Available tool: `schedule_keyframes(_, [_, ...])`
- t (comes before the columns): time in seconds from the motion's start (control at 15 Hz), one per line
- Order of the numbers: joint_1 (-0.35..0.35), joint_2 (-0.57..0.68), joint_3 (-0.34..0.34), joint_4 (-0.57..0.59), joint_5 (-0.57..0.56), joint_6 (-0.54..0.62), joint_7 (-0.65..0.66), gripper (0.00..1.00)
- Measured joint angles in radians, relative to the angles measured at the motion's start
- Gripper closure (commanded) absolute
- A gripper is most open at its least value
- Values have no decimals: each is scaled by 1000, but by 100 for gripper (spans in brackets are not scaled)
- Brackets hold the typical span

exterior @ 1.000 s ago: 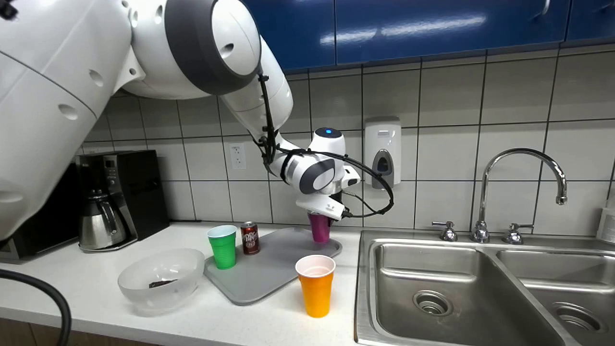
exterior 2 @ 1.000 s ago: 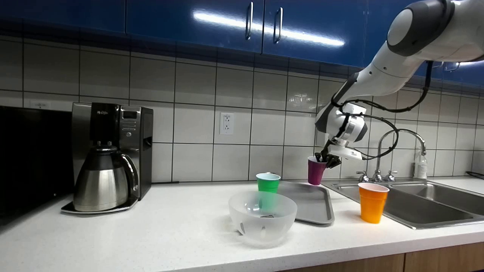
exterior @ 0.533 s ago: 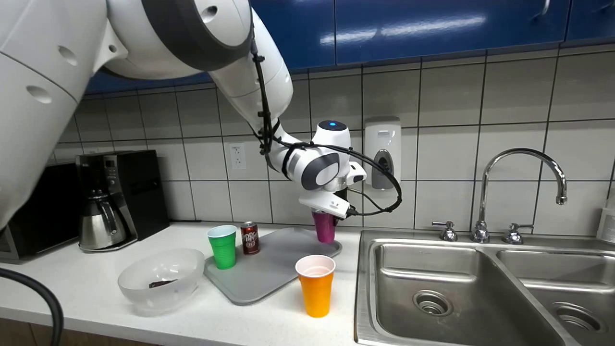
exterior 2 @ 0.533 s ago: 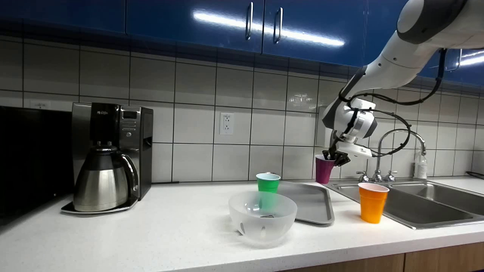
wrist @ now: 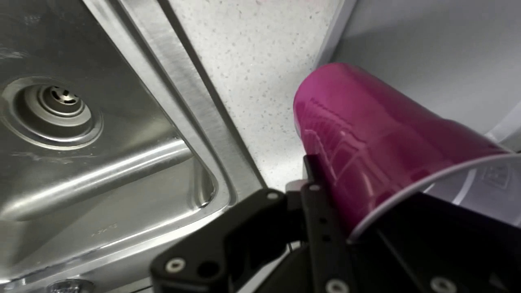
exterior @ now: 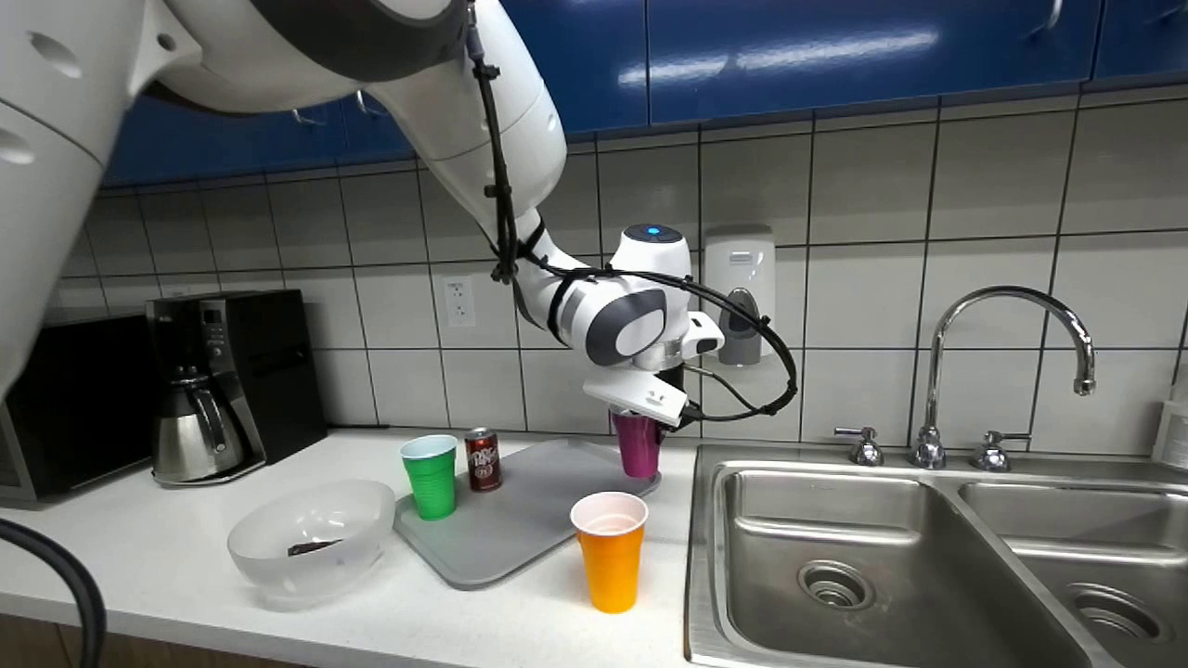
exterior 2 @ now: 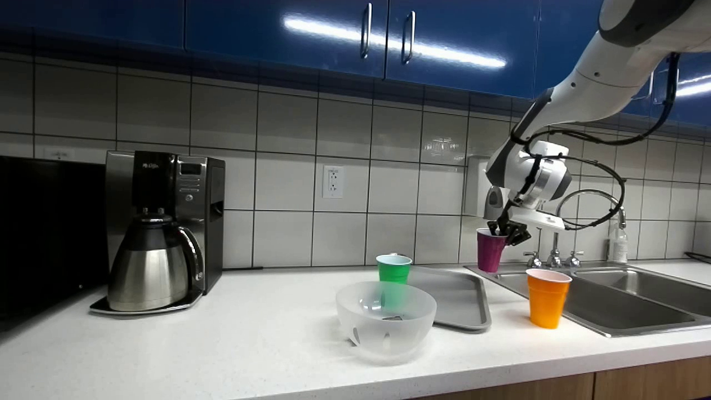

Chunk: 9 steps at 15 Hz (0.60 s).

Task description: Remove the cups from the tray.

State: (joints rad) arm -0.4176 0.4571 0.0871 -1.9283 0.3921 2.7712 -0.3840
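a purple cup (exterior 2: 489, 254) is being held tilted near the edge of the tray (exterior: 506, 538) facing the sink (exterior: 882, 529), its wall being pinched inside and out by the gripper (exterior 2: 505, 232), presumably for setting down clear, while a green cup (exterior: 430, 487) is being left aboard.

there are three cups (exterior: 432, 484) (exterior: 611, 564) (exterior: 638, 449), one tray (exterior: 509, 531), can (exterior: 484, 460) and bowl (exterior: 302, 564)

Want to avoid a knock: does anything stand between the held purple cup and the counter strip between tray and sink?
In the wrist view, nothing visible stands between the purple cup in the claw and that counter strip. The orange cup stands nearer both exterior cameras.
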Motion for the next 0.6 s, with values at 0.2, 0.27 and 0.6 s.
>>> schedule_keyframes(0.2, [-7, -14, -7, -30, 0, 0, 0, 99])
schedule_keyframes(0.27, [-9, -16, -9, -39, 0, 0, 0, 99])
schedule_keyframes(0.6, [-13, -17, -28, -78, 0, 7, -2, 99])
